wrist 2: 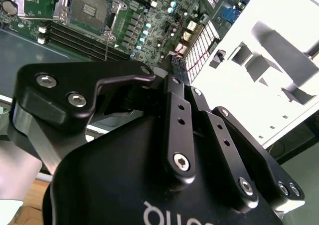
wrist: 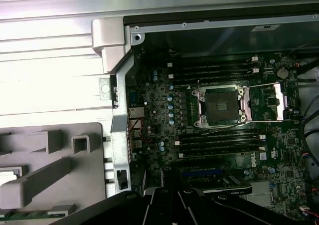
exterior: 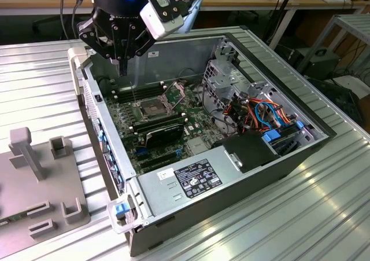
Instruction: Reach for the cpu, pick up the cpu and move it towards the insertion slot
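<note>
I am watching the gripper (exterior: 123,69) hanging over the far corner of the open computer case (exterior: 173,50). Its fingers (wrist 2: 179,120) are drawn narrow, tips almost meeting, and the cpu is not sitting between them. In the exterior view the insertion slot (exterior: 149,107) is lying at five o'clock from the gripper, with memory slots (exterior: 128,95) flanking it. The graphics card (exterior: 165,132) is crowding its six o'clock side, and the drive cage (exterior: 222,78) is standing at two o'clock.

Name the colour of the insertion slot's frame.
Silvery; the insertion slot shows best in the first wrist view.
</note>
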`<state>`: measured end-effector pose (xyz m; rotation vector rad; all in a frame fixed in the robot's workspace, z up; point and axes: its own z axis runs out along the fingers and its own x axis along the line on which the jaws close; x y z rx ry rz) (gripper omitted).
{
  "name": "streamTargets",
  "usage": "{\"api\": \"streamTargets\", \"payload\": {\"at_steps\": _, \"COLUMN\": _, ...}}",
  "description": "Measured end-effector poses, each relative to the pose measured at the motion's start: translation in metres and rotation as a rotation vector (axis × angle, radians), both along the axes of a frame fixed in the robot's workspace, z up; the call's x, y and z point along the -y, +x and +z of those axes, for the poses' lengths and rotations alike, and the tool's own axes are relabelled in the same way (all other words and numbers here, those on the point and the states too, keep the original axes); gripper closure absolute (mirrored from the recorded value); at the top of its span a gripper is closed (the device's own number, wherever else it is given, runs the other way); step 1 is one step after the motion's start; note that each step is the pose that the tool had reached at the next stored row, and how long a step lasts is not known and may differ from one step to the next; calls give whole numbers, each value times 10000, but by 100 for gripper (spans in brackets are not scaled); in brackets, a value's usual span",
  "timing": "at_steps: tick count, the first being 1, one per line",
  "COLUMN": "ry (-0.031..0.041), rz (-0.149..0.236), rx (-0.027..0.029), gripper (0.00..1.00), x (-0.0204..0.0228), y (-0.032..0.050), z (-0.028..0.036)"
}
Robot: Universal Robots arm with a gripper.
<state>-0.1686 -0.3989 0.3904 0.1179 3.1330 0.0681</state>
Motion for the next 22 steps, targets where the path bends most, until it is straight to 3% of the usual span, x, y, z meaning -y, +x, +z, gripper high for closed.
{"api": "streamTargets", "payload": {"at_steps": 22, "ry": 0, "rz": -1, "rx": -21, "gripper": 89, "x": 0, "y": -85, "z": -4}}
